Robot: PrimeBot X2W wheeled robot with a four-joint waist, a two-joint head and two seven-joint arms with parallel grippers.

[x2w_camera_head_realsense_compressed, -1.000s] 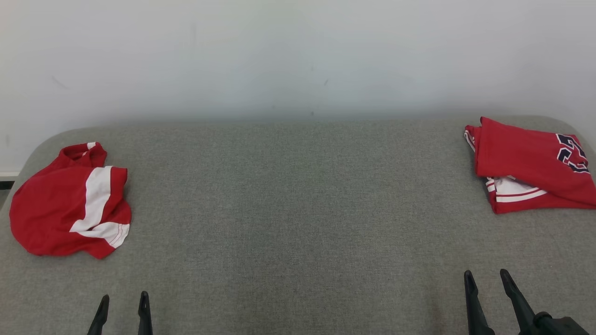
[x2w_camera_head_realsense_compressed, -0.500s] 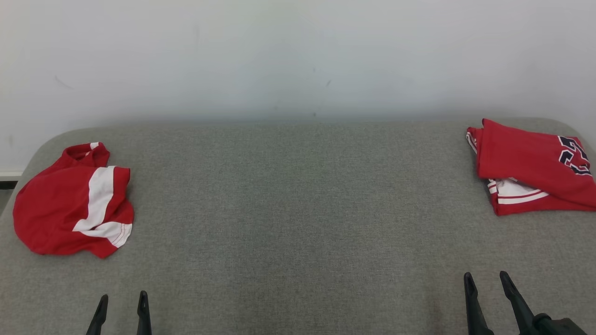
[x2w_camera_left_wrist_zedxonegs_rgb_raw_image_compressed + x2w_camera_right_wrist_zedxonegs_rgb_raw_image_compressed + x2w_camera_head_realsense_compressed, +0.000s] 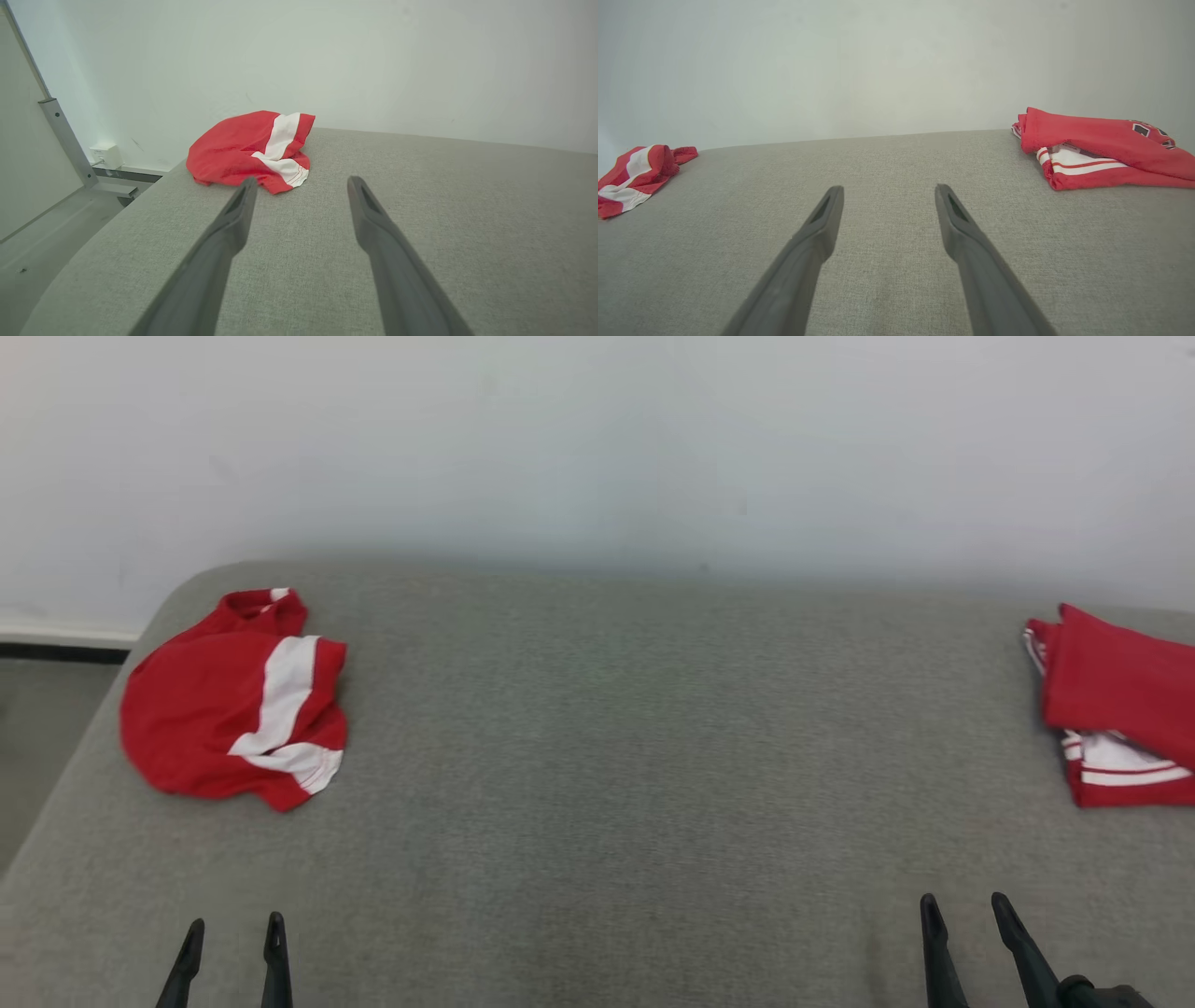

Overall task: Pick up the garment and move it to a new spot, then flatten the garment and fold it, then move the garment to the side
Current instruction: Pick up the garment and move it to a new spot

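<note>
Because it lies in a loose, rumpled heap rather than squared off, the red garment with the white stripe (image 3: 233, 705) reads as the piece yet to be picked up. It sits at about 10 o'clock on the grey fabric-covered table (image 3: 597, 775), close to the rounded far-left corner, with nothing touching it. Its collar end points toward 12 o'clock and the white band runs down its right part.

Nearest to it is the left gripper (image 3: 233, 922), at about 7 o'clock of the head view. Its two dark fingers are spread wide with nothing between them, and it is well short of the cloth. In the left wrist view the heap lies ahead at roughly 11 o'clock of the fingers, so that arm looks lined up to reach for it.

The right gripper (image 3: 963, 899) sits at 5 o'clock, equally spread and empty, held in the air near the table's near edge.

At 3 o'clock a folded red jersey (image 3: 1120, 705) with white trim lies flat, partly cut off by the picture edge. Its neat stacking suggests it has been dealt with and parked aside, leaving the broad middle of the table as working room for flattening and folding.
</note>
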